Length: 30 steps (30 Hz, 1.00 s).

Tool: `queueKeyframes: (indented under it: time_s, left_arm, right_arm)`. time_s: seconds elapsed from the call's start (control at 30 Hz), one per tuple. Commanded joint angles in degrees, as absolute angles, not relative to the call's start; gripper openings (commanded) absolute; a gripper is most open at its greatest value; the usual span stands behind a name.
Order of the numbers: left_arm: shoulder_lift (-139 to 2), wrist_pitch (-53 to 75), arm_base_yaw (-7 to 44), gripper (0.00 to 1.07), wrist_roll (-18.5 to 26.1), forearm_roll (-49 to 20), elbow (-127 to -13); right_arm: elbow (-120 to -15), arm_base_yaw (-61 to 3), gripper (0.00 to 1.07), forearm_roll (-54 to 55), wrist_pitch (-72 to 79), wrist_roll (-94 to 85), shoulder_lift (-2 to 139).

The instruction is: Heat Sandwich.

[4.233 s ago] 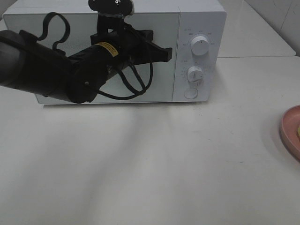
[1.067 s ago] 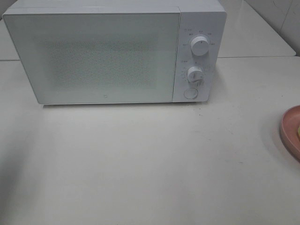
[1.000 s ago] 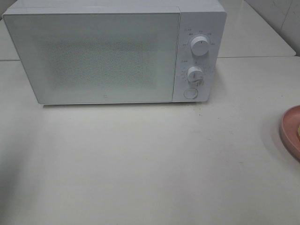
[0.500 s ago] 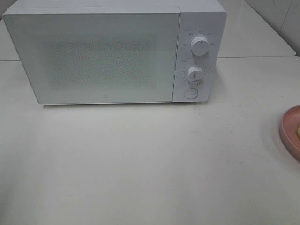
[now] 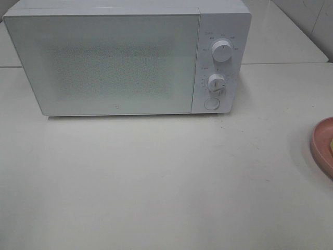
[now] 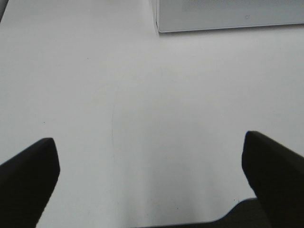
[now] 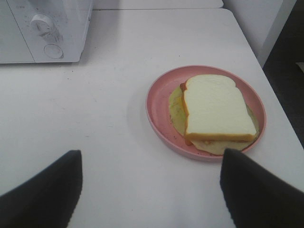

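The sandwich (image 7: 213,107), pale bread over yellow and pinkish layers, lies on a round pink plate (image 7: 159,97) on the white table. In the high view only the plate's edge (image 5: 321,148) shows at the far right. The white microwave (image 5: 114,62) stands at the back with its door shut. My right gripper (image 7: 149,190) is open and empty, short of the plate. My left gripper (image 6: 149,180) is open and empty over bare table, with the microwave's corner (image 6: 228,14) beyond it. Neither gripper shows in the high view.
The microwave has two dials (image 5: 222,52) and a round button (image 5: 210,103) on its right panel, which also shows in the right wrist view (image 7: 45,28). The table's right edge (image 7: 280,123) runs close beside the plate.
The left arm, which was in front of the microwave door 4.2 s ago, has left the high view. Over the last second, only its shadow at the left has faded.
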<state>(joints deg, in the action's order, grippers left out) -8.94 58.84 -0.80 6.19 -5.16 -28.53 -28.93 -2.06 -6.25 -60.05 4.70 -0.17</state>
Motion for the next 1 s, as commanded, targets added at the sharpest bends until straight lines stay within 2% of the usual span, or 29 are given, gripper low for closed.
queueKeyframes:
  time_s: [0.03,0.27,1.0]
  left_arm:
    - [-5.7,59.0,-0.7,1.04,6.2,-5.4,-28.4]
    - [2.1,59.0,-0.7,1.04,5.8,-5.5,-28.4]
    - [1.8,59.0,-0.7,1.04,5.7,-5.5,-28.4]
  right_arm:
    - [-28.9,-1.7,0.76,-6.4,-59.5,4.2,-1.7]
    - [-28.9,-1.7,0.76,-6.4,-59.5,4.2,-1.7]
    - [-28.9,-1.7,0.76,-6.4,-59.5,4.3,-1.7]
